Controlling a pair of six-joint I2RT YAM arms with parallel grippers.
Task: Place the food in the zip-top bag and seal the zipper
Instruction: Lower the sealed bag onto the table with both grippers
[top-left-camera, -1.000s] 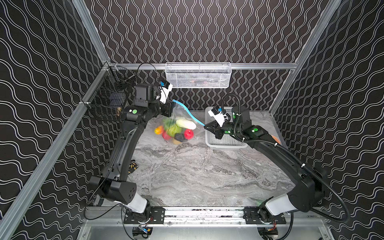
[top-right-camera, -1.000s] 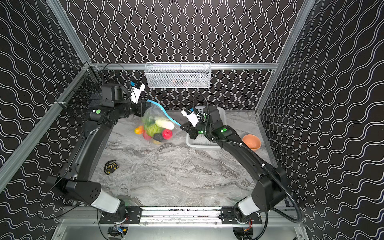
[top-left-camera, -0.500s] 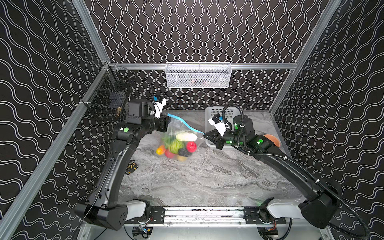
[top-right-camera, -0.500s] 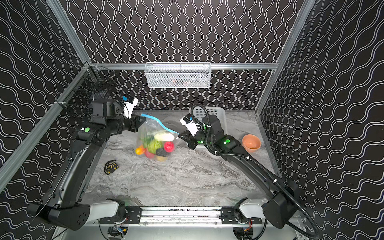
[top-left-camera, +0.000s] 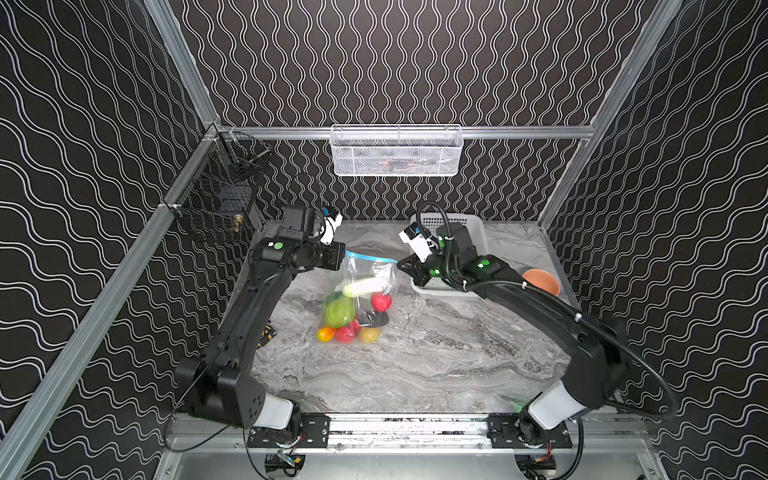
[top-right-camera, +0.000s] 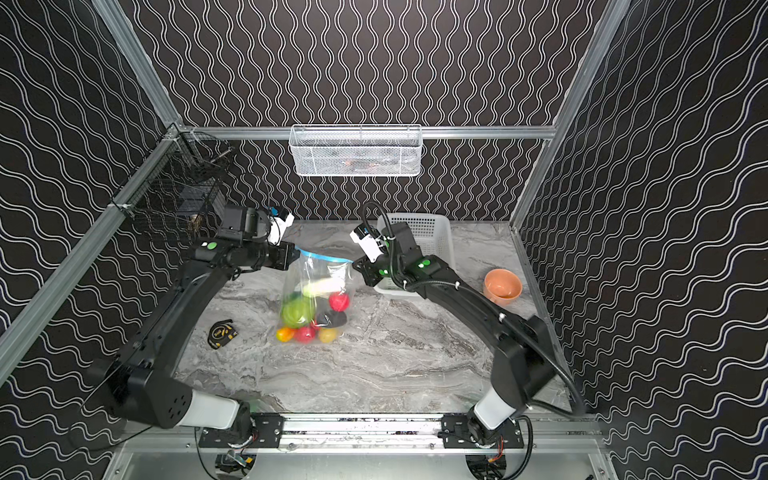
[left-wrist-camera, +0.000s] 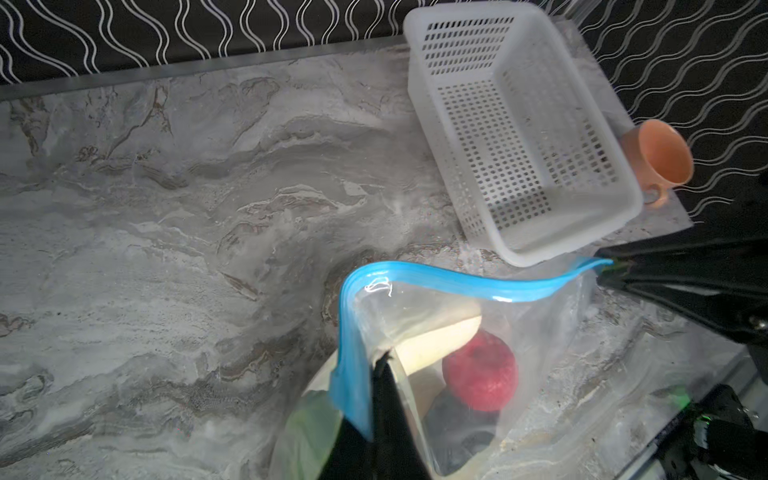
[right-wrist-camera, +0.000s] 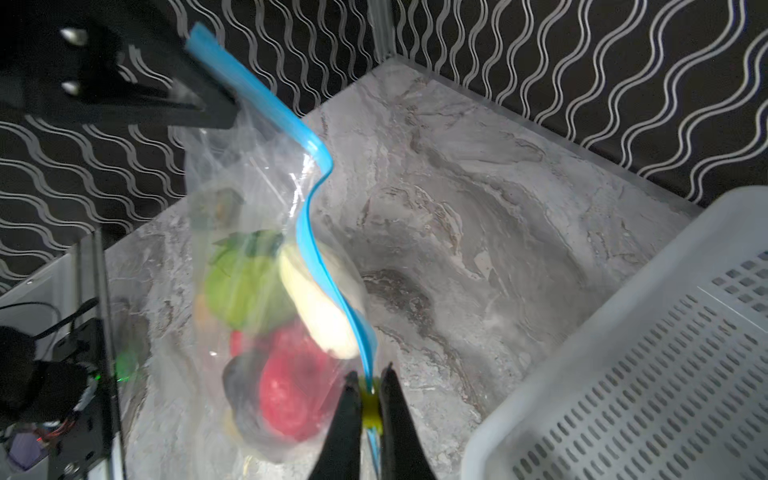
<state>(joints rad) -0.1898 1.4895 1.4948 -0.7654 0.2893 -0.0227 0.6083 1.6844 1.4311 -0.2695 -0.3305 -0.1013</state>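
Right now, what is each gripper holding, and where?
The left gripper pinches the bag's zipper at one end; the right gripper clamps the yellow slider at the other.

Both arms stretch in from the front rail, elbows bent, forearms angling toward the middle above the bench (top-left-camera: 436, 357); left end effector (top-left-camera: 343, 254) lies sideways, pointing at its partner, jaws pinched tight on one end of the zipper (top-left-camera: 370, 257); right end effector (top-left-camera: 400, 263) faces it from across, jaws clamped on the yellow slider (right-wrist-camera: 371, 405) at the other end; the two tips stand well apart, both wrists raised.
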